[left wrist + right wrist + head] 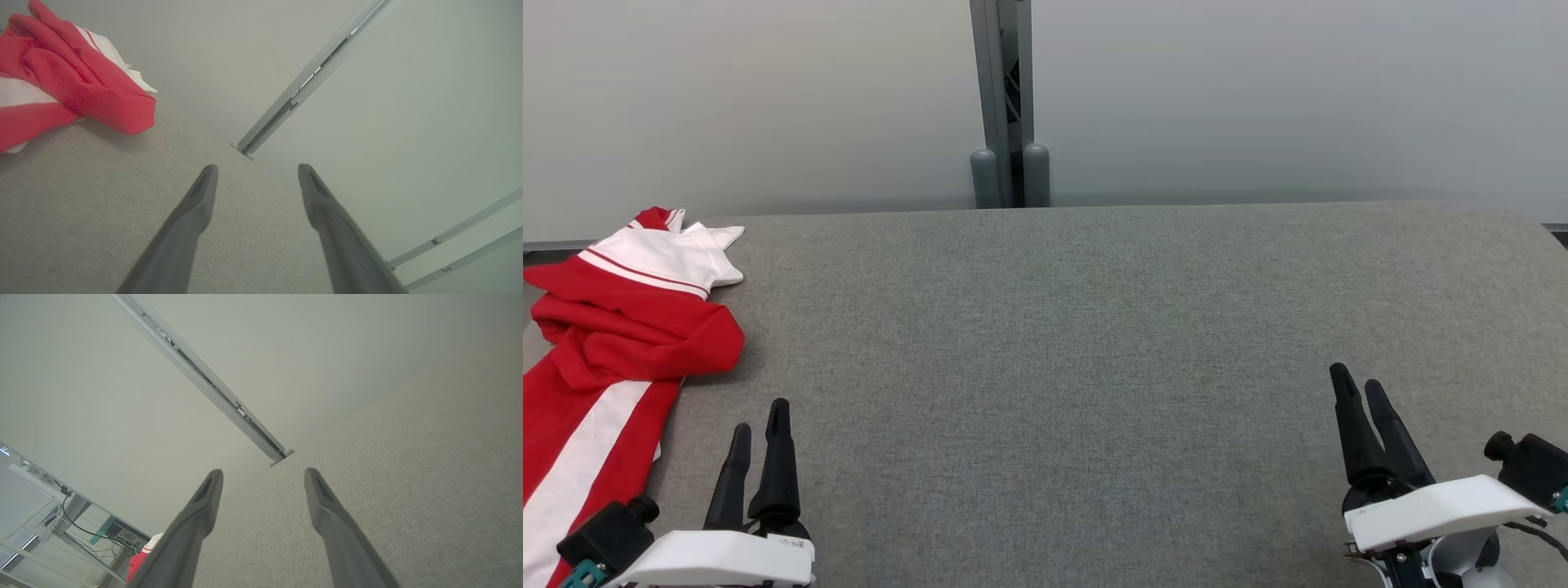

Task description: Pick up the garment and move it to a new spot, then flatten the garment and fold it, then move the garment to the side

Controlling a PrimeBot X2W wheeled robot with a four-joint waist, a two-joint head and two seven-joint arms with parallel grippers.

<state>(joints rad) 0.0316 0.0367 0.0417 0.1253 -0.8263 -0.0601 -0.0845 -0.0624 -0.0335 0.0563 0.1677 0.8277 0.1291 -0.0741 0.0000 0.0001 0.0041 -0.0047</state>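
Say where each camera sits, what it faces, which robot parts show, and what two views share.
Head view: on the head, looking forward and down at the table; left gripper and right gripper show, both open.
Left wrist view: on the left wrist, looking along its fingers over the table, garment at upper left.
Right wrist view: on the right wrist, looking along its fingers across the table.
Shared: all three show the grey post and garment.
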